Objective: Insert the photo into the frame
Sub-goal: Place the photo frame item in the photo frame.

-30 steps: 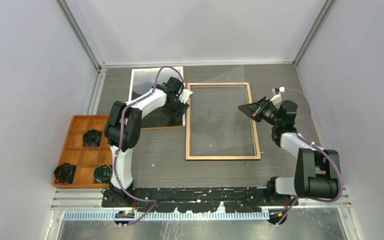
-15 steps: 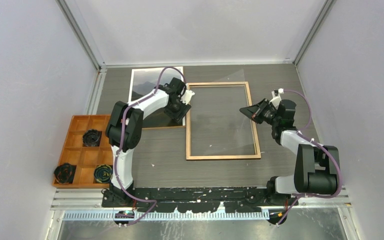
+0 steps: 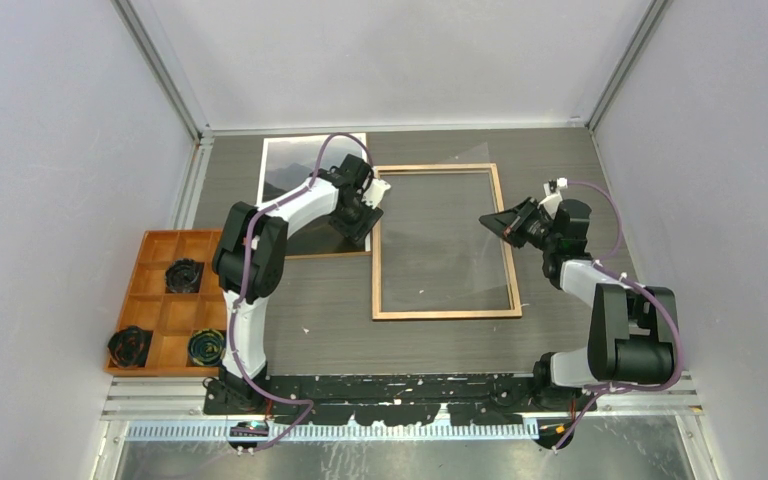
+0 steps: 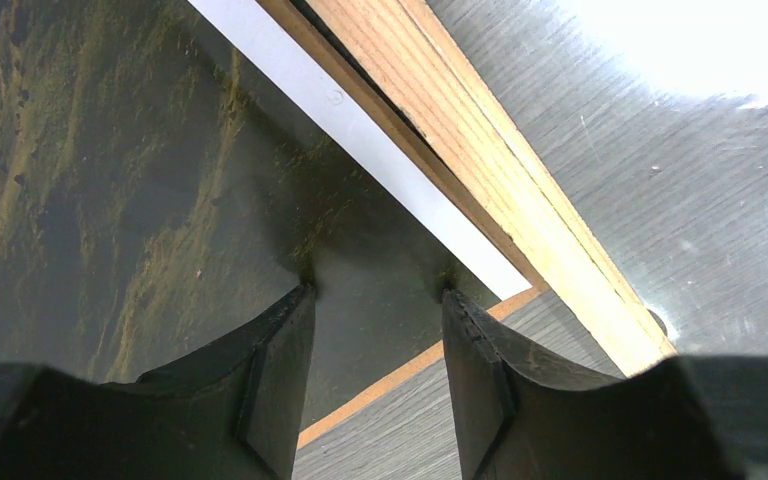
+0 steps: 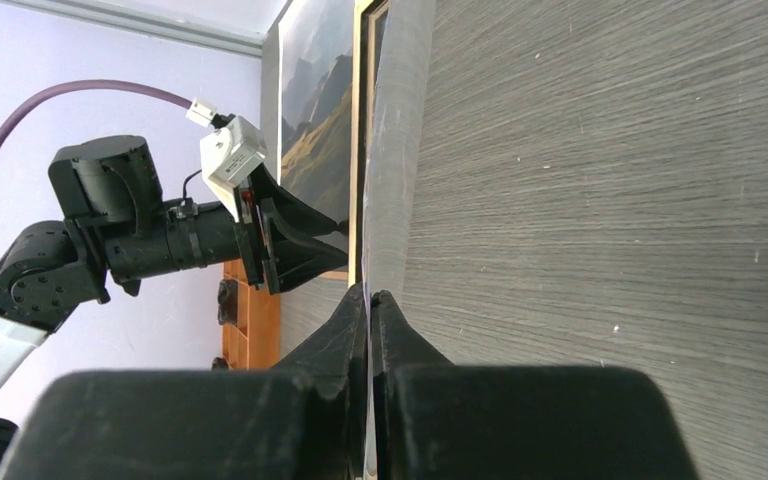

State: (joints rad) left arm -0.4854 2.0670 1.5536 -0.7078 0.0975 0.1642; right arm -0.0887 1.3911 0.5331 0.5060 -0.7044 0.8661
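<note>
Grey table point(image 3: 340, 300) has one photo point(image 3: 285, 170), one frame point(image 3: 445, 314) and one clear pane point(image 5: 400, 120).

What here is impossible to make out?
Top view: the left arm covers much of the photo.
Top view: the dark things in the orange tray are too small to identify.
Left wrist view: the frame is cut off by the picture's edges.
Right wrist view: the right gripper hides the clear pane's near edge.

Bare light wood frame point(image 3: 445, 314); smooth paper photo point(image 3: 286, 166); grey wood-grained table point(image 3: 340, 340); glossy clear pane point(image 3: 445, 230).
</note>
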